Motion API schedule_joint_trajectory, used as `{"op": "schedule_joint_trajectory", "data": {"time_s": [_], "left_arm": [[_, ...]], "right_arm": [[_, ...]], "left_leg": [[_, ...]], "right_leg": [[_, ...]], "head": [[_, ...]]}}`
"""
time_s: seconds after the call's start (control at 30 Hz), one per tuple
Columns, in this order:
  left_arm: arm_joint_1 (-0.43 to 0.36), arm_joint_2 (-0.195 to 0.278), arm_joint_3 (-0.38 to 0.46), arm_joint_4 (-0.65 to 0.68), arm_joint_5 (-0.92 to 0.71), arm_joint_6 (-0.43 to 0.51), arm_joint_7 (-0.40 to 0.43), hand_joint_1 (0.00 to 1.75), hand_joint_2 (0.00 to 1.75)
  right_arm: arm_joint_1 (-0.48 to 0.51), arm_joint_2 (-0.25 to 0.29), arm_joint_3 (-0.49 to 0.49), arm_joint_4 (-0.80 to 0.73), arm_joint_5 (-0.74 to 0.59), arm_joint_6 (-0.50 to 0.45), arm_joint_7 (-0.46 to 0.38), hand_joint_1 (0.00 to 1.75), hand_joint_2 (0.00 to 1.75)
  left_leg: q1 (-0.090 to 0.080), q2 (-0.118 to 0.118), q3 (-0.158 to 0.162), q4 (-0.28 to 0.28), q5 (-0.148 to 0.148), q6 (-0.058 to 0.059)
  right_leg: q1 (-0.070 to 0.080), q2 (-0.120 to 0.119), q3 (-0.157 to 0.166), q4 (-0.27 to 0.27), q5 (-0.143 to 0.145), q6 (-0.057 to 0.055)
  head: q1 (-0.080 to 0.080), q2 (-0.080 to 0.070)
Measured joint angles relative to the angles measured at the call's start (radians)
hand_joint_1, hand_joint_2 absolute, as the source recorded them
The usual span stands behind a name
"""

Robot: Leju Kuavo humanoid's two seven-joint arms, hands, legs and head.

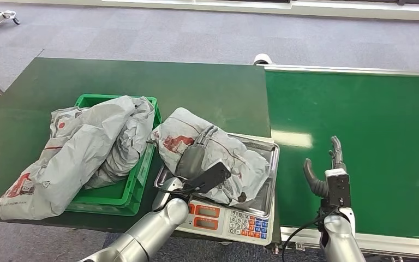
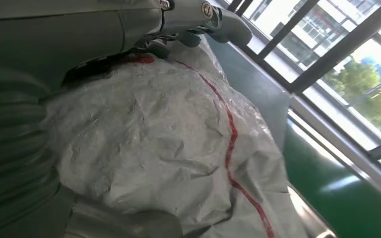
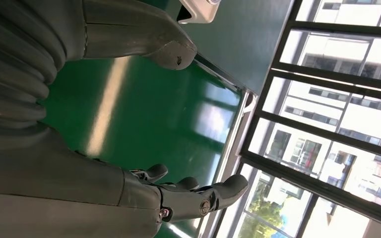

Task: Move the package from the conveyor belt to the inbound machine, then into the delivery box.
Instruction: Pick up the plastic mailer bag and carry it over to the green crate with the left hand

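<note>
At far left, a dark green surface (image 1: 43, 98) is carrying a green delivery box (image 1: 121, 192). Two crumpled grey bags (image 1: 82, 147) with red print are lying in the box and spilling over its near left rim onto the surface.

Just beside the box on its right, a weighing scale (image 1: 229, 218) with a steel tray (image 1: 267, 180), red displays and a keypad is sitting at the surface's near edge. The package (image 1: 234, 158), a wrinkled grey mailer with red markings, is resting on that tray, its left end overhanging toward the box.

The left robot hand (image 1: 196, 155) is reaching up from the silver left arm (image 1: 153, 229) and lying over the package's near left part, fingers curving across the top. In the left wrist view the package (image 2: 178, 148) is sitting directly against the left robot hand (image 2: 104, 39), thumb and fingers open, so the hand is not gripping the package.

Further right, the green conveyor belt (image 1: 360, 136) with a metal frame is running alongside the surface. The right robot hand (image 1: 327, 169) is hovering above the belt, holding nothing, thumb and fingers spread apart. In the right wrist view the right robot hand (image 3: 129, 148) is showing the same wide spread over the conveyor belt (image 3: 144, 114).
</note>
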Motion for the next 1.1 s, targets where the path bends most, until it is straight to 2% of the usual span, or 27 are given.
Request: {"op": "schedule_joint_trajectory", "data": {"time_s": [0.13,0.2,0.27,0.33,0.87,1.0,1.1], "left_arm": [[-0.033,-0.004,0.000,0.051,-0.058,0.007,0.066,0.00,1.75],[-0.042,-0.006,0.000,0.067,-0.079,0.006,0.088,0.09,1.75],[-0.048,-0.007,0.000,0.079,-0.090,-0.005,0.100,0.96,1.75],[-0.053,-0.008,0.000,0.089,-0.097,-0.024,0.104,1.75,1.75],[-0.067,-0.010,0.000,0.118,-0.134,-0.060,0.094,1.75,1.75],[-0.065,-0.010,0.002,0.115,-0.119,-0.041,0.030,1.75,1.75],[-0.042,-0.011,0.026,0.084,-0.062,0.034,-0.130,1.75,1.75]], "right_arm": [[-0.022,0.000,-0.009,0.012,0.001,0.014,0.000,0.00,1.75],[-0.030,0.000,-0.012,0.020,0.004,0.015,0.000,0.00,1.75],[-0.035,0.000,-0.016,0.027,0.005,0.015,-0.001,0.00,1.75],[-0.039,0.000,-0.019,0.033,0.005,0.015,-0.001,0.00,1.75],[-0.043,0.000,-0.023,0.048,0.005,0.015,-0.001,0.00,1.75],[-0.043,0.000,-0.026,0.048,0.006,0.014,-0.001,0.00,1.75],[-0.042,0.001,-0.028,0.048,0.005,0.012,-0.001,0.00,1.75]], "left_leg": [[0.000,0.000,0.000,0.000,0.000,0.000],[0.000,0.000,0.000,0.000,0.000,0.000],[0.000,0.000,0.001,0.000,0.000,0.000],[0.000,0.000,0.001,0.000,0.000,0.000],[0.000,-0.001,0.002,0.000,0.000,0.000],[0.000,-0.001,0.001,0.000,0.000,0.000],[0.000,-0.001,0.001,0.000,0.000,0.000]], "right_leg": [[0.000,0.000,0.000,0.000,0.000,0.000],[0.000,0.000,0.001,0.000,0.000,0.000],[0.000,0.000,0.001,0.000,0.000,0.000],[0.000,0.000,0.001,0.000,0.000,0.000],[0.000,0.000,0.003,0.000,0.000,0.000],[0.000,0.000,0.003,0.000,0.000,0.000],[0.000,0.000,0.002,0.000,0.000,0.000]], "head": [[0.000,0.000],[0.000,0.000],[0.000,0.000],[0.000,0.000],[0.000,0.000],[0.000,0.000],[0.000,0.000]]}}
